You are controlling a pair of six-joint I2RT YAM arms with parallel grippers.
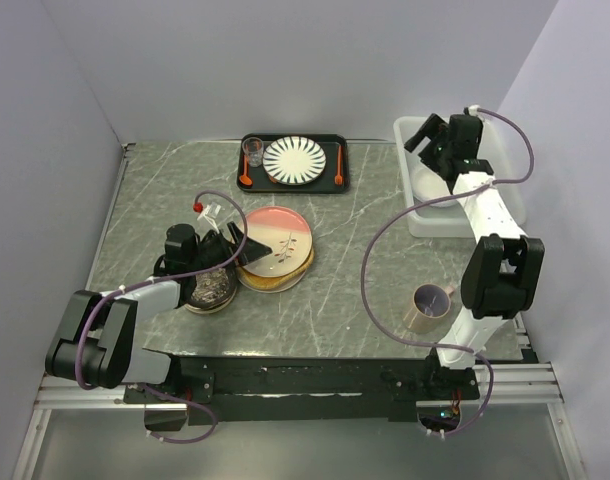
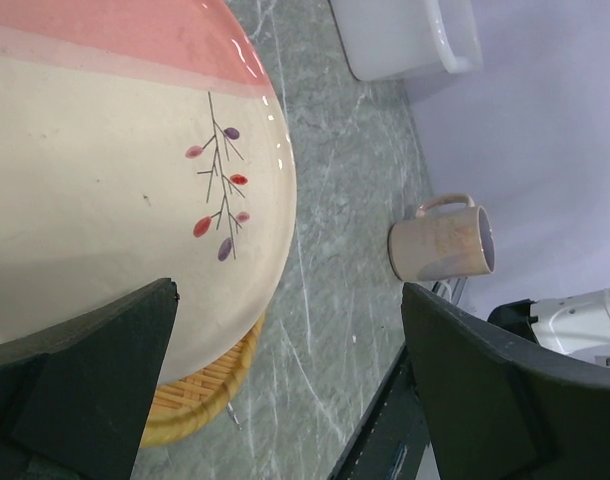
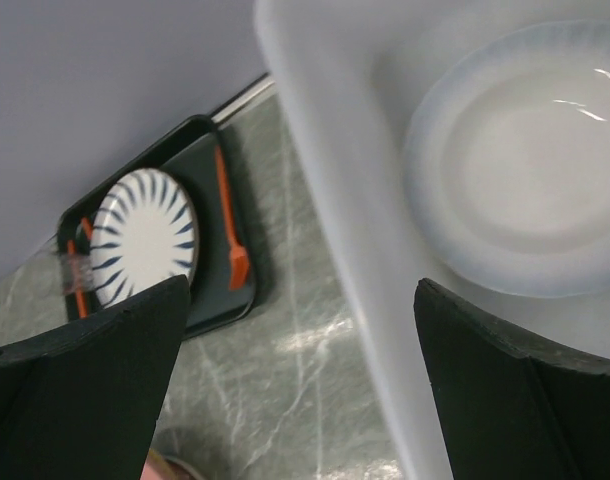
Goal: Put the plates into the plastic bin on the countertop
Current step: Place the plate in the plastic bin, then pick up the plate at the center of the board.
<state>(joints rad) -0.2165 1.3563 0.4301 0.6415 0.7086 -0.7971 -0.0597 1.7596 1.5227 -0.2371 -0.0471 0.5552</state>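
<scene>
Left claw is spread wide at the 9 o'clock rim of the pink-and-cream sprig plate, which is stacked on a woven plate at the centre of the tabletop. Right claw, also spread and empty, hovers over the plastic bin at 2 o'clock, with 1 white plate inside. A dark patterned plate lies at 8 o'clock

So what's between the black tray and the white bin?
Just bare countertop separates the black tray and white bin; top and right wrist views show it.

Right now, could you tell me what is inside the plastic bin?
A white plate lies in the plastic bin. Anything beneath it is covered, and the right arm hides part of the bin.
</scene>
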